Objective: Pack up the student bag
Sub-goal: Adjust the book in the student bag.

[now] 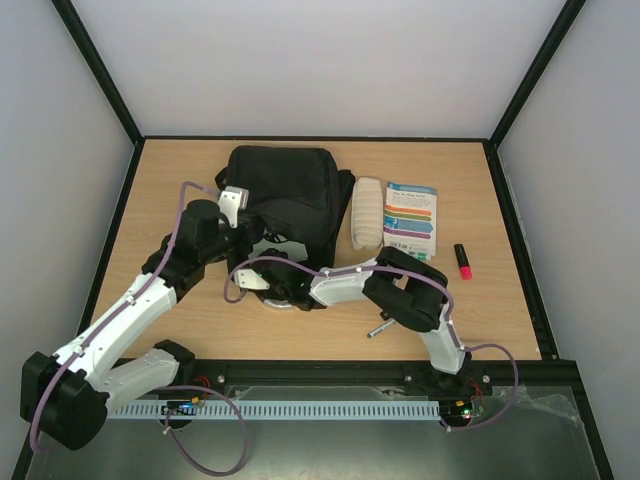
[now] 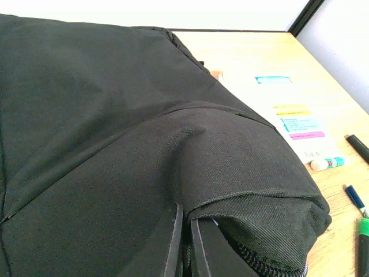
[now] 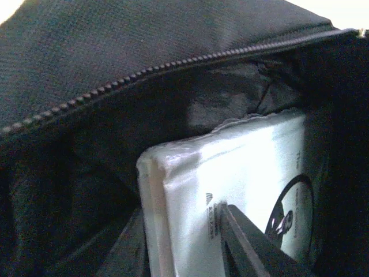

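The student bag (image 1: 285,190), a big black backpack, lies at the back middle of the table with its zipped mouth toward the arms. My left gripper (image 2: 187,222) is shut on a fold of the bag's fabric just above the zip (image 2: 271,259), holding the flap up; from above it sits at the bag's left edge (image 1: 240,218). My right gripper (image 3: 179,222) reaches inside the bag's mouth. Its fingers (image 3: 245,245) are closing on a white plastic-wrapped book (image 3: 242,167) with a black round print, standing in the dark interior below the zip teeth (image 3: 144,72).
Right of the bag lie a white pencil case (image 1: 367,212), a colourful booklet (image 1: 411,220) and a red highlighter (image 1: 463,261). A pen (image 1: 380,330) rests near the right arm. The left wrist view also shows a glue stick (image 2: 327,164), a blue pen (image 2: 356,199) and a green marker (image 2: 363,242).
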Controlling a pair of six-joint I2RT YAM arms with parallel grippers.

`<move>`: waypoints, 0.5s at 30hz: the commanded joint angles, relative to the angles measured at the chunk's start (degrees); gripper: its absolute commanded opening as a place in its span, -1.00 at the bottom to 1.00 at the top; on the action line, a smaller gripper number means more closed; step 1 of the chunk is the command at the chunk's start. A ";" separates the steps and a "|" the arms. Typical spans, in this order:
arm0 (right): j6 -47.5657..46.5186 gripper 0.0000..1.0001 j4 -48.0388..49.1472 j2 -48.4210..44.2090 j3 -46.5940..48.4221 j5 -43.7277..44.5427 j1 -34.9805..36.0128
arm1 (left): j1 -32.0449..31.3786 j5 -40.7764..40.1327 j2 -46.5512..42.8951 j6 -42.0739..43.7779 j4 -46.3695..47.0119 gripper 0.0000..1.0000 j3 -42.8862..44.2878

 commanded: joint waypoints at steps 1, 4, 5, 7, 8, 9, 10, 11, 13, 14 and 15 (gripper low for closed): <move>0.08 -0.37 6.10 3.92 3.38 4.51 -0.28 | 0.20 2.22 -3.03 -1.02 6.73 -0.95 0.41; 1.50 -0.57 5.56 5.20 5.71 5.26 -1.78 | 0.29 2.13 -3.70 -1.01 6.86 -0.95 0.14; 2.19 -0.62 5.04 5.41 6.56 5.32 -2.36 | 0.23 2.18 -3.94 -1.00 6.84 -0.95 0.05; 3.68 -0.69 3.64 6.28 8.46 5.76 -3.73 | 0.21 2.45 -4.25 -0.99 6.95 -0.95 -0.13; 4.38 -0.71 2.88 6.90 9.61 6.17 -4.11 | 0.27 2.55 -4.33 -0.97 6.96 -0.95 -0.21; 5.06 -0.73 2.06 7.44 10.59 6.67 -4.70 | 0.29 2.65 -4.44 -1.06 6.96 -0.95 -0.25; 5.64 -0.74 1.31 8.30 11.72 7.19 -5.02 | 0.28 2.74 -4.63 -1.08 7.08 -0.95 -0.22; 6.05 -0.75 0.88 9.17 12.65 8.13 -5.34 | 0.29 2.76 -4.74 -1.06 7.13 -0.95 -0.32; 6.09 -0.76 0.44 10.88 14.09 10.12 -5.54 | 0.29 2.68 -4.98 -1.08 7.14 -0.95 -0.35; 6.04 -0.76 0.63 11.66 14.58 11.06 -5.71 | 0.29 2.59 -5.09 -1.13 7.14 -0.95 -0.40; 6.02 -0.77 1.06 12.36 15.10 12.40 -5.75 | 0.29 2.58 -5.19 -1.17 7.21 -0.95 -0.55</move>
